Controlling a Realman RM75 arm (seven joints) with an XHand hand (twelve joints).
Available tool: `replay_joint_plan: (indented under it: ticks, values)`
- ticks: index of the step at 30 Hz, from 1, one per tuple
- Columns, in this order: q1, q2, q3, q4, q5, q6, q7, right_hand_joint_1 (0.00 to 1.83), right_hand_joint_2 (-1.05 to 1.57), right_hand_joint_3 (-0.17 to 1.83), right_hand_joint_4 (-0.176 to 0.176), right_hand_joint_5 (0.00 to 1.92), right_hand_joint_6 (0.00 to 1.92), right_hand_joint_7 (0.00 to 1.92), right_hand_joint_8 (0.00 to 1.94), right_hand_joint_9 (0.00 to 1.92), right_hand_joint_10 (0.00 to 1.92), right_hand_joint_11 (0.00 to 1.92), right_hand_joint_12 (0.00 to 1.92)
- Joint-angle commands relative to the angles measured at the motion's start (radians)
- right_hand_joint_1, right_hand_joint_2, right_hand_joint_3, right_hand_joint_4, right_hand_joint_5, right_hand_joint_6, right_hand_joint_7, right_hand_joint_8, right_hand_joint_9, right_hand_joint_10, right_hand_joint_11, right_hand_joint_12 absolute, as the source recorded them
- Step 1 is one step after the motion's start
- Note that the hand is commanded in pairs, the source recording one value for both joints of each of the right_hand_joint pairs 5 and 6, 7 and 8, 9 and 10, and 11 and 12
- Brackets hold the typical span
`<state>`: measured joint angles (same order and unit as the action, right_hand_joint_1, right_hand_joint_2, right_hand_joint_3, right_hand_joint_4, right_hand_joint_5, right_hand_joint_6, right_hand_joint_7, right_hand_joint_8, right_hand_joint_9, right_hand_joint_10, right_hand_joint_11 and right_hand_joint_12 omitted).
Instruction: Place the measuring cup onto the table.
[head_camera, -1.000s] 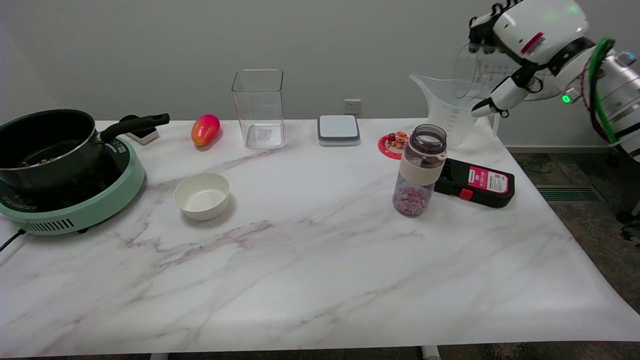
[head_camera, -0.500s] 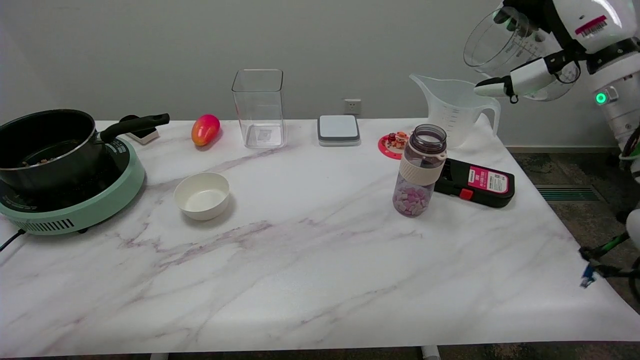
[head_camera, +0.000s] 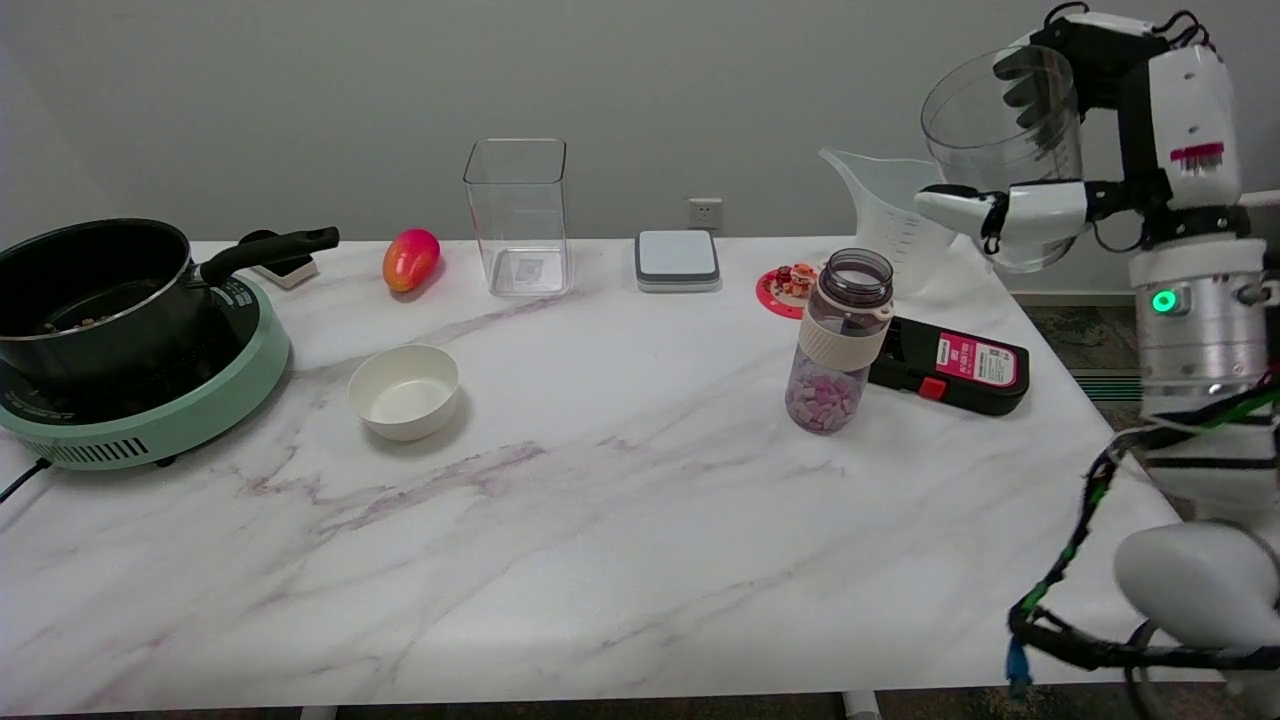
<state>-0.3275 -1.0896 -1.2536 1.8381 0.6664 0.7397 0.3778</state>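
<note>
My right hand (head_camera: 1100, 65) holds a clear measuring cup (head_camera: 1005, 150) in the air above the table's (head_camera: 620, 520) back right corner. The cup stands nearly upright with its mouth up. Dark fingers (head_camera: 1030, 90) show through its wall and a white thumb (head_camera: 1010, 210) presses across its front. It hangs well above the marble top, just right of and above a translucent jug (head_camera: 890, 225) that stands on the table. The right forearm (head_camera: 1195, 320) rises straight up at the picture's right edge.
Below the cup are a bottle of pink and purple pieces (head_camera: 838, 340), a black device with a red label (head_camera: 950, 365) and a red coaster (head_camera: 790, 285). Further left: a grey box (head_camera: 677, 260), a clear square container (head_camera: 517, 215), a mango (head_camera: 411, 258), a white bowl (head_camera: 404, 390), a pot (head_camera: 90, 290) on a green hob (head_camera: 150, 410).
The cup has turned from lying tilted with its mouth to the left to nearly upright. The right arm has swung so its forearm now stands vertical at the right edge.
</note>
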Motion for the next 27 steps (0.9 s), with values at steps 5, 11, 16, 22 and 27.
replay_joint_plan:
  ticks: [5,11,16,22,27]
  values:
    - [0.055,-0.064,-0.602,0.025,0.453,0.517,-0.369,1.29,1.37,0.55,0.000,1.88,1.88,1.73,1.73,1.65,1.65,1.41,1.41]
    - [0.119,-0.054,-0.639,0.016,0.531,0.379,-0.258,1.28,1.40,0.53,0.000,1.90,1.90,1.74,1.74,1.65,1.65,1.42,1.42]
    - [0.137,-0.047,-0.629,0.010,0.608,0.324,-0.239,1.26,1.43,0.51,0.000,1.91,1.91,1.74,1.74,1.65,1.65,1.43,1.43]
    - [0.204,-0.024,-0.620,-0.053,0.629,0.206,-0.120,1.24,1.45,0.49,0.000,1.92,1.92,1.74,1.74,1.66,1.66,1.43,1.43]
    - [0.286,0.002,-0.617,-0.089,0.636,0.106,-0.053,1.23,1.47,0.49,0.000,1.92,1.92,1.75,1.75,1.66,1.66,1.44,1.44]
